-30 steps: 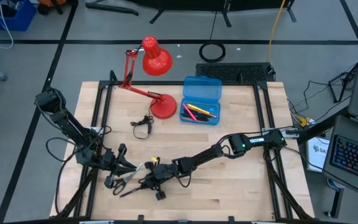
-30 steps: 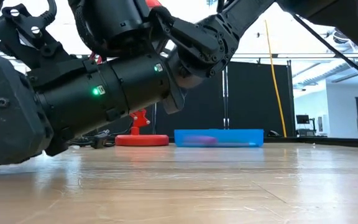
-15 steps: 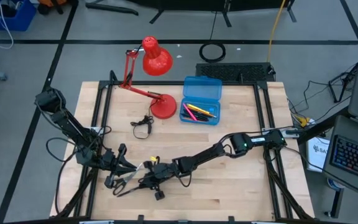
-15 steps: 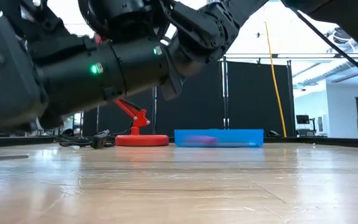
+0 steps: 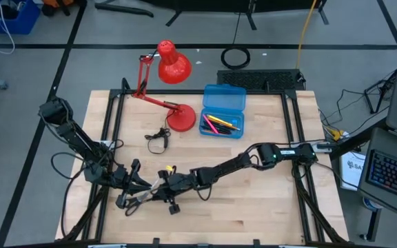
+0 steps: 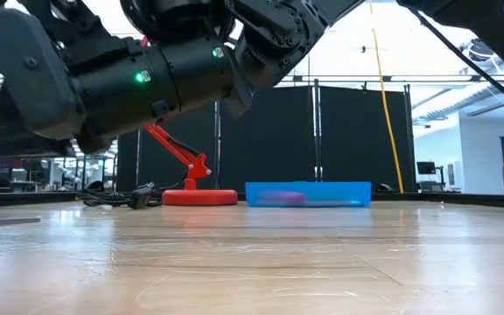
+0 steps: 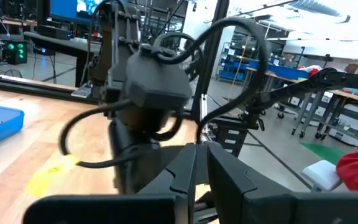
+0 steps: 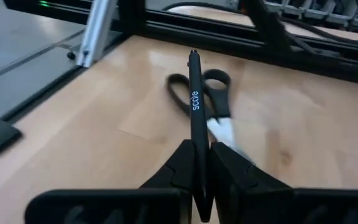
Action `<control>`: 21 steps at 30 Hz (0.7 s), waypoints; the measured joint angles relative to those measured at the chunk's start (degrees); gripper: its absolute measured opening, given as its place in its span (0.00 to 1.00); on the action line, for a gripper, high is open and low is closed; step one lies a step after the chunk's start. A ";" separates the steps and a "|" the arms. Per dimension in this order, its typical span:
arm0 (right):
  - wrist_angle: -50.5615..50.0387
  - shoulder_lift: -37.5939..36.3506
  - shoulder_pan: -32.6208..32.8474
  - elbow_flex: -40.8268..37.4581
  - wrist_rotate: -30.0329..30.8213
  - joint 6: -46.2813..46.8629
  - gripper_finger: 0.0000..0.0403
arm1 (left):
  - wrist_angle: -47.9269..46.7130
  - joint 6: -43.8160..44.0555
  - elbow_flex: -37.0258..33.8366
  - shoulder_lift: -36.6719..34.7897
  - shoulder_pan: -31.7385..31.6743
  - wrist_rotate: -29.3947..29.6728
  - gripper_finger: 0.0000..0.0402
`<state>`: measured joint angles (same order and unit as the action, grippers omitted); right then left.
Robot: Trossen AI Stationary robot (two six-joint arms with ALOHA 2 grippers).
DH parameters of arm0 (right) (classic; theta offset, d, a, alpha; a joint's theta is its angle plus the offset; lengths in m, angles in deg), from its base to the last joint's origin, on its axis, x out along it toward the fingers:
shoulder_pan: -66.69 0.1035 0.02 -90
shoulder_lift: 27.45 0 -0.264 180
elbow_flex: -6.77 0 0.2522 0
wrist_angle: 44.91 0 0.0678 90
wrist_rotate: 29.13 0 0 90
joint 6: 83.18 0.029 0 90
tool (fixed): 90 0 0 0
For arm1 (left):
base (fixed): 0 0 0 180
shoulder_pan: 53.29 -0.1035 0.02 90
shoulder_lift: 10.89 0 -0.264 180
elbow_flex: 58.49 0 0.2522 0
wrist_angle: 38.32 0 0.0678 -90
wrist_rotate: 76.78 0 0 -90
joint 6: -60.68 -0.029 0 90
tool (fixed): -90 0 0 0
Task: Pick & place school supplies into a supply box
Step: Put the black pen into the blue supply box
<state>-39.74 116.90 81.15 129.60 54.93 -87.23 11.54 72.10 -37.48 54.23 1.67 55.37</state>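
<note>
My right gripper [image 8: 201, 163] had its fingers pinched on a thin black pen [image 8: 196, 112], gripped near one end so most of its length stuck out ahead, above the tabletop [image 5: 253, 207]. The pen looked light, stiff and smooth, so I judged it could swivel in so narrow a hold; a grip nearer its middle would be steadier. Small black-handled scissors [image 8: 207, 93] lay flat on the wood just beneath it, best taken across the handles. My left gripper [image 7: 199, 163], fingers nearly closed with nothing visible between them, sat close beside the right one at the near left of the tabletop. The open blue supply box [image 5: 222, 110] stood well apart at the far edge, colored pens already inside. A red desk lamp [image 5: 171, 83] stood just beside it, and a small black wire loop [image 5: 158, 136] lay on the lamp's other side, away from the box.
</note>
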 joint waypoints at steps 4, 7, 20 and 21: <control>-0.10 -1.17 -0.93 -2.03 0.11 0.35 0.05 | 0.04 0.31 0.00 0.00 0.00 0.00 0.10; 0.12 -3.34 -1.37 -4.74 1.56 0.27 0.05 | 0.09 0.31 0.00 0.00 0.00 0.04 0.10; 10.72 -18.84 -4.68 -26.13 5.22 0.32 0.05 | 0.11 0.35 0.00 0.00 -0.02 0.46 0.10; 11.58 -20.24 -4.91 -27.79 5.85 0.35 0.05 | 0.09 0.34 0.00 0.00 -0.02 0.45 0.10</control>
<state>-28.17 96.66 76.24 101.81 60.79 -86.89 11.63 72.44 -37.48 54.23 1.65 55.83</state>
